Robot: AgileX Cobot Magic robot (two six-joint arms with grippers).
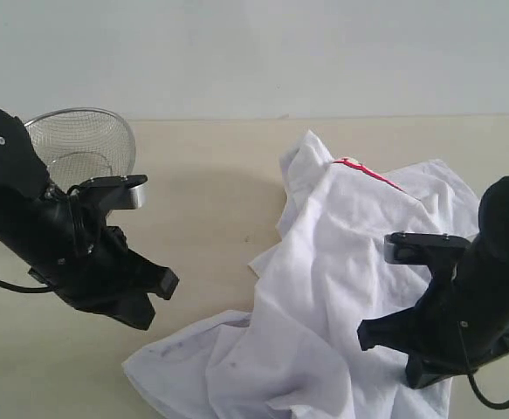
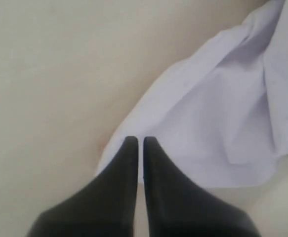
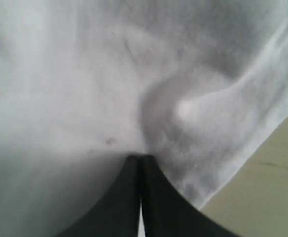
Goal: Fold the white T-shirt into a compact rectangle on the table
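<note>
No text, label, brand, number or sign is legible in any view. A thin red marking (image 1: pixel 365 171) lies along the top fold of the crumpled white T-shirt (image 1: pixel 324 288); it is too creased and small to read as lettering.

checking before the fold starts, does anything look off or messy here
The shirt lies crumpled in a heap on the table instead of spread flat; its red print shows only at a top fold. Faint dark smudges mark its near corner. A wire basket sits behind the left arm.
</note>
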